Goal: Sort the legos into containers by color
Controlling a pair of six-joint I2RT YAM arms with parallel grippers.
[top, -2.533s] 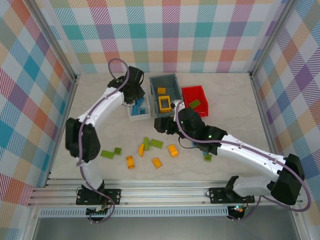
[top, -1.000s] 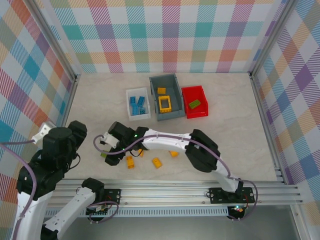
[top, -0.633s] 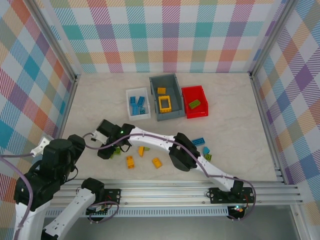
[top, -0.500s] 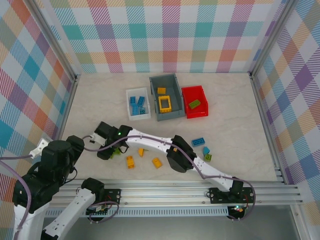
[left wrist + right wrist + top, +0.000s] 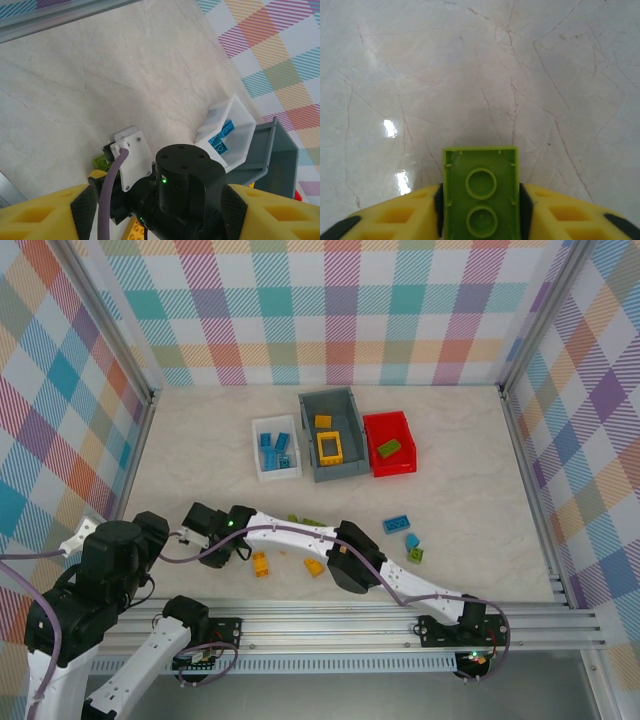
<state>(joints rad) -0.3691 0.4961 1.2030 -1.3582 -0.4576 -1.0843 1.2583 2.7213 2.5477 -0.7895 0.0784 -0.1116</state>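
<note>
Rectangular green brick [image 5: 481, 196] in right pincer [image 5: 480, 214]

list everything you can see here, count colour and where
white tray: one, left of the bin row, several blue bricks inside
grey bin: one, middle, holding one yellow frame and one orange brick
red bin: one, right, one green brick inside
loose blue bricks: two, table right
loose green brick: one, beside them
loose orange bricks: two, near centre
more green bricks: count unclear, against the right arm
held green brick: one, between the right fingers
right fingers: yellow, shut on it, table left
left fingers: yellow, open, above the right arm
</note>
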